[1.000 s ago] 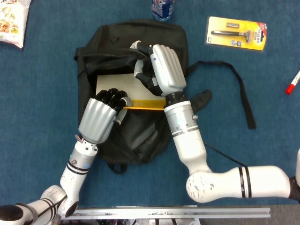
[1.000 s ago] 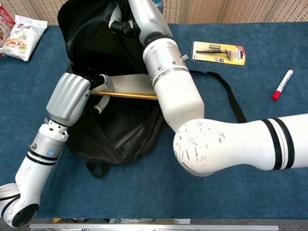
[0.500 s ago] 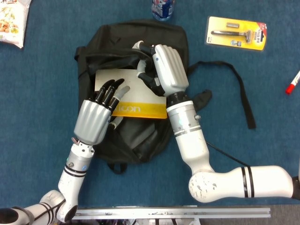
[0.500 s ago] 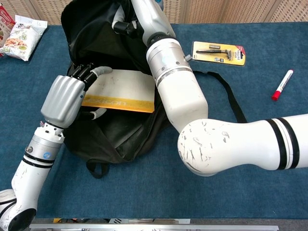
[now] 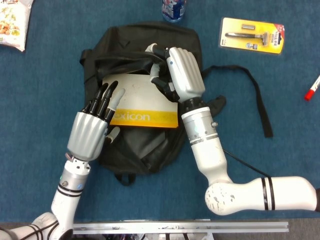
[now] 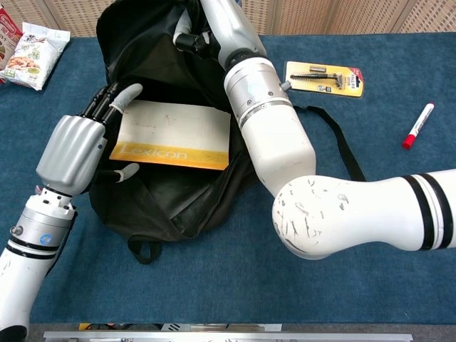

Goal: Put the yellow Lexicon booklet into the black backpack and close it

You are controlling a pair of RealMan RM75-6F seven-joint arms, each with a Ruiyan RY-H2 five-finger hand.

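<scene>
The black backpack (image 5: 135, 142) (image 6: 167, 203) lies in the middle of the blue table with its mouth open. The yellow-and-white Lexicon booklet (image 5: 145, 102) (image 6: 178, 132) lies flat in that mouth, face up, its yellow title strip toward me. My right hand (image 5: 184, 72) (image 6: 214, 28) grips the backpack's upper flap (image 5: 125, 60) and holds it raised above the booklet. My left hand (image 5: 91, 129) (image 6: 73, 146) sits at the booklet's left edge with its fingers (image 5: 105, 97) straight and apart; a fingertip touches the booklet's corner. It holds nothing.
A yellow razor pack (image 5: 252, 35) (image 6: 324, 77) lies at the back right, a red marker (image 5: 312, 89) (image 6: 417, 127) at the far right. A snack bag (image 5: 12, 22) (image 6: 35, 46) is at the back left, a bottle (image 5: 174, 9) behind the backpack. The strap (image 5: 255, 97) trails right.
My left hand has let go of the booklet's edge, opened its fingers and drawn back to the left. The booklet has tipped from edge-on to flat. The right hand has stayed in place with the flap.
</scene>
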